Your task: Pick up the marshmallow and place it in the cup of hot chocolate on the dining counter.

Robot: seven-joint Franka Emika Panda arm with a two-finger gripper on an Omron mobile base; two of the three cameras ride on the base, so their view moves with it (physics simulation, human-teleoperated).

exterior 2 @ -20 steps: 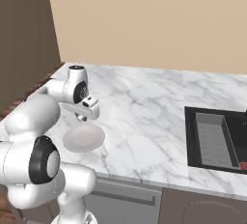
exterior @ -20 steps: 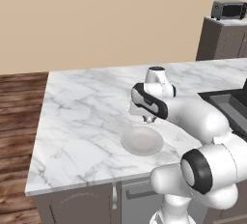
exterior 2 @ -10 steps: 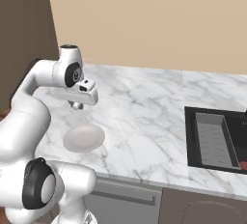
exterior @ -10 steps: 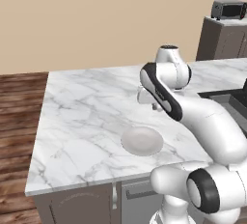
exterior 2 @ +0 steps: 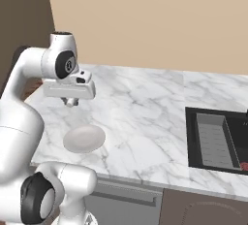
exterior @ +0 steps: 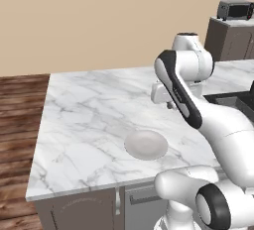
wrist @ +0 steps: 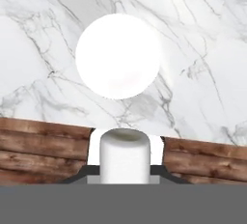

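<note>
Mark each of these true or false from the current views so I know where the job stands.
1. The claw is shut on the marshmallow. True.
2. The plate has the marshmallow lying on it. False: the plate is bare and the marshmallow sits between the fingertips.
3. The claw is raised above the dining counter, not touching it. True.
4. The plate sits near the front edge of the counter. True.
5. The sink is set into the counter to the left of the plate in the right base view. False: it lies to the right.
6. The plate is square. False: it is round.
</note>
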